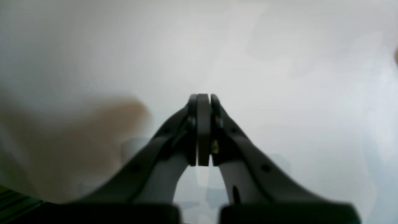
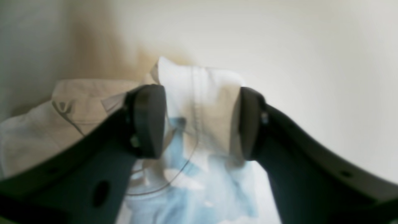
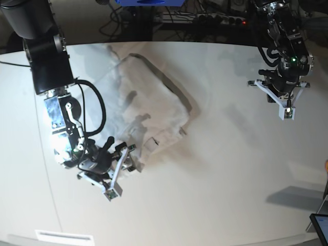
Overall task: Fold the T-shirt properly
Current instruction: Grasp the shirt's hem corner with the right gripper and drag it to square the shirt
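The white T-shirt lies crumpled on the off-white table, left of centre in the base view. My right gripper is at the shirt's near corner. In the right wrist view a bunched fold of the T-shirt with a stitched hem stands between the pads, and the right gripper has its jaws wide apart around it. My left gripper hangs over bare table at the far right, well away from the shirt. In the left wrist view the left gripper is shut with nothing in it.
Cables and a power strip run behind the table's far edge. A dark screen corner pokes in at the lower right. The right arm's black and silver links stand along the table's left side.
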Robot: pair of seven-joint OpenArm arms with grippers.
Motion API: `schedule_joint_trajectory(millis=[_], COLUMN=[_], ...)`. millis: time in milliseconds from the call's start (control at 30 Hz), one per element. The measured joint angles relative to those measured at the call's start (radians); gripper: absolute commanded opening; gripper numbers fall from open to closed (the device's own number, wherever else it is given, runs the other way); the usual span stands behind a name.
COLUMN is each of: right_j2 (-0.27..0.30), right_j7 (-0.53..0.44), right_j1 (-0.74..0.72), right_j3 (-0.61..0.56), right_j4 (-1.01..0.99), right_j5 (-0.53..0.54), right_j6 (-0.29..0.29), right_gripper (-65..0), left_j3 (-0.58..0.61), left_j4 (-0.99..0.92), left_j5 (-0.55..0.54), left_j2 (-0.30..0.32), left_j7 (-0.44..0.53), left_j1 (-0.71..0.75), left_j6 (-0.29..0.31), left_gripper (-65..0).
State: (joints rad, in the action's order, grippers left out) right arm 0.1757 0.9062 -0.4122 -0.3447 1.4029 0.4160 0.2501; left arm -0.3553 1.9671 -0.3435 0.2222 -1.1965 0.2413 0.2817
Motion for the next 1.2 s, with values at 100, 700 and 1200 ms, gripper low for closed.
schedule_joint_trajectory(millis=[100, 700, 1200], right_j2=[0.001, -0.004, 0.0], right_j7=[0.0, -0.008, -0.023], right_j1=[0.0, -0.012, -0.063], right_j3=[0.0, 0.041, 0.177], right_j4=[0.0, -0.039, -0.163], right_j5=[0.0, 0.004, -0.005], right_j6=[0.0, -0.003, -0.008], right_gripper=[-51.8, -64.7, -64.7], left_j3=[0.0, 0.0, 0.0], left_j4=[-0.001, -0.002, -0.002], left_j5=[-0.001, 0.0, 0.002], left_j2=[-0.001, 0.0, 0.0], left_j7=[0.0, 0.0, 0.0], left_j1=[0.0, 0.0, 0.0], left_j6=[0.0, 0.0, 0.0], left_gripper=[-65.0, -65.0, -65.0])
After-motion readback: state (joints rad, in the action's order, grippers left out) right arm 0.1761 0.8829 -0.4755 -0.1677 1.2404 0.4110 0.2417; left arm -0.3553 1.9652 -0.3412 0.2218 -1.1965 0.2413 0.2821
